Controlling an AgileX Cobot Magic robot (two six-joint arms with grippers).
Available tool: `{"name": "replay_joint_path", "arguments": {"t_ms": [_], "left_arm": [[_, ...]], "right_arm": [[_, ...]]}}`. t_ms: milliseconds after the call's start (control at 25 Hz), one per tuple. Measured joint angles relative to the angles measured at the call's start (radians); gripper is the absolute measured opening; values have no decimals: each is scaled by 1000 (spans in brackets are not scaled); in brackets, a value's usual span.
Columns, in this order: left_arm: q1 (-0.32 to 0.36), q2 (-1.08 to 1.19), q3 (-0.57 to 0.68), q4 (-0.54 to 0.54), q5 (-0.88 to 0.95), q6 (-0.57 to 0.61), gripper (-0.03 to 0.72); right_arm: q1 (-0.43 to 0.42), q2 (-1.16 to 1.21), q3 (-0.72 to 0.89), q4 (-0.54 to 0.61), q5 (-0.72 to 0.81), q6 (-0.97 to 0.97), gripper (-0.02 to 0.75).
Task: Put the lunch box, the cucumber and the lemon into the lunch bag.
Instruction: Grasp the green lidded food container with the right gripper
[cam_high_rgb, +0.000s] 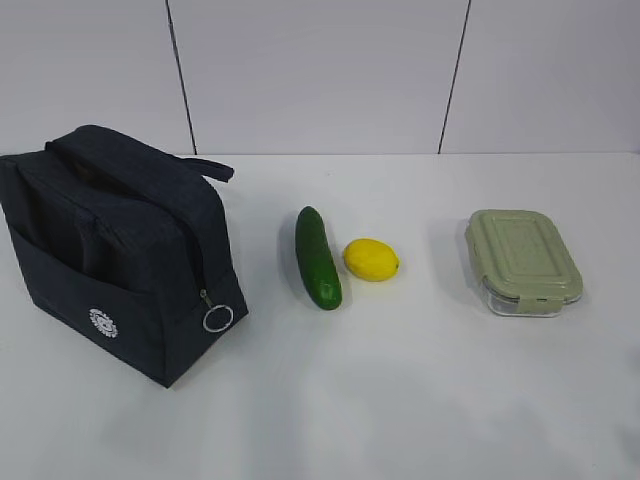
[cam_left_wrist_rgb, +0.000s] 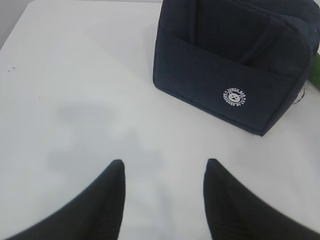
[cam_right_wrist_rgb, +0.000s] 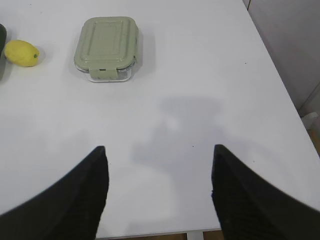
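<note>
So, jaws first.
L gripper (cam_left_wrist_rgb: 162, 200): jaws part open, nothing in them, over bare table (cam_left_wrist_rgb: 75, 100).
R gripper (cam_right_wrist_rgb: 160, 192): jaws wide apart, nothing held.
Bag vs L jaws: lunch bag (cam_left_wrist_rgb: 235, 60) sits ahead & to the right of them, not touching.
Box vs R jaws: lunch box (cam_right_wrist_rgb: 106, 47) is ahead & a bit left, well apart.
Lemon (cam_high_rgb: 371, 259): just beside the cucumber (cam_high_rgb: 318, 257), between bag & box.
Bag top: looks shut, zip ring (cam_high_rgb: 218, 318) hangs low on the side.
Risk 1: if the zip isn't pulled open 1st, nothing goes in.
Risk 2: bag is soft, may slide or tip if only one arm tugs.
Risk 3: lemon is round, cuke is smooth, both may roll or slip out of a pinch.
Risk 4: box is wide w/ a glass base, may not fit the jaws well & could drop.
</note>
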Motion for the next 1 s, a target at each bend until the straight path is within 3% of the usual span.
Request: {"name": "replay_joint_path", "arguments": {"t_ms": [1000], "left_arm": [[0,0,0,0,0,0,370]], "right_arm": [[0,0,0,0,0,1,496]]}}
